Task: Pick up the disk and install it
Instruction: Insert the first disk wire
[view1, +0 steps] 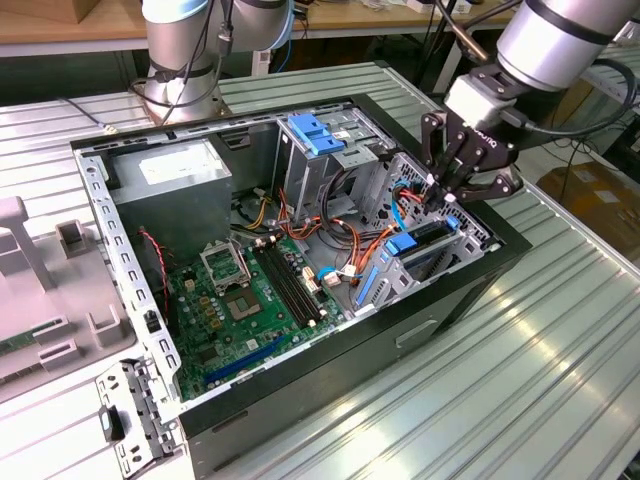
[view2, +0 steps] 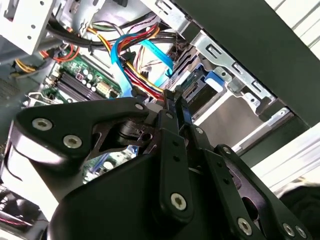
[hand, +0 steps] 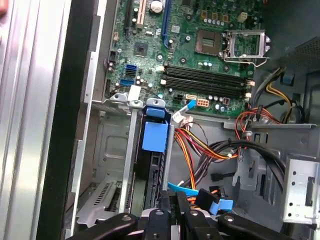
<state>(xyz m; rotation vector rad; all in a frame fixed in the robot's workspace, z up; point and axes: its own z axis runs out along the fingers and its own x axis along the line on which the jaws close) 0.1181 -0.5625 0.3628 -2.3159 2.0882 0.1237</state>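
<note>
The disk (view1: 424, 240) stands on edge in the drive bay at the open computer case's corner on the exterior view's right, its dark face between bright blue rails. Its blue tab (hand: 154, 136) faces the motherboard in the first wrist view, and the disk (view2: 212, 80) shows beyond the fingertips in the second wrist view. My gripper (view1: 441, 196) hangs just above the bay's far end, tilted down into the case. Its fingers (view2: 170, 102) are nearly shut, most likely with something thin between them. The gripper (hand: 173, 198) sits over the disk's end nearest the cables.
The black computer case (view1: 330, 372) lies open on a ribbed metal table. Inside are a green motherboard (view1: 240, 300), a grey power supply (view1: 170, 175) and an upper cage with a blue latch (view1: 315, 135). Orange and blue cables (hand: 210, 150) crowd beside the bay. A second arm's base (view1: 180, 60) stands behind.
</note>
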